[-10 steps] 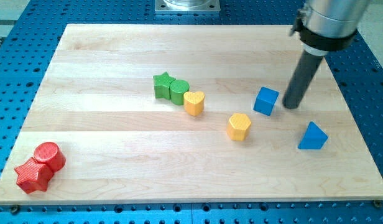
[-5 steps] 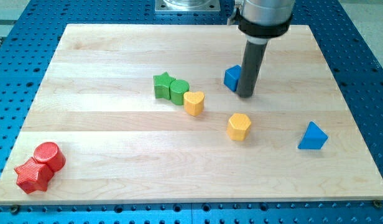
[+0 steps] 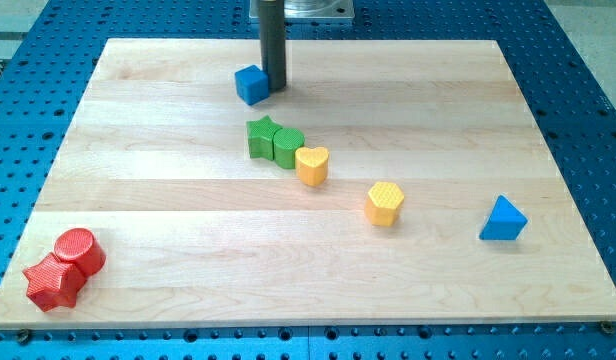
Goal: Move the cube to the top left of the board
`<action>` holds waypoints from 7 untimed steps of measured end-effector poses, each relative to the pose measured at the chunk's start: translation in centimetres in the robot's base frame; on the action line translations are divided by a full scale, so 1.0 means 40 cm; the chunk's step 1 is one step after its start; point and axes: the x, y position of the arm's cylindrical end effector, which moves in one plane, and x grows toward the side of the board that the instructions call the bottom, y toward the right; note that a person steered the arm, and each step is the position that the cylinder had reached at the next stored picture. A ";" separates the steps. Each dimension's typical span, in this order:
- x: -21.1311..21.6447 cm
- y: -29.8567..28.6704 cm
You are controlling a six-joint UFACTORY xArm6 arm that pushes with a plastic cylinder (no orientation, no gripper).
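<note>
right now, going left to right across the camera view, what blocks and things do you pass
red star → red cylinder → blue cube → green star → my tip → green cylinder → yellow heart → yellow hexagon → blue triangle

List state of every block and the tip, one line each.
Blue cube: near board's top, left of centre, touching my tip.
My tip: on the cube's right side.
Green star: touching green cylinder.
Green cylinder: between star and yellow heart.
Yellow heart: against the cylinder.
Yellow hexagon: alone.
Blue triangle: alone, right.
Red cylinder: touching red star.
Red star: bottom-left corner.
</note>
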 end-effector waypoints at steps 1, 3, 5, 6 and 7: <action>0.065 0.012; 0.027 -0.198; -0.072 -0.407; -0.086 -0.466; -0.036 -0.321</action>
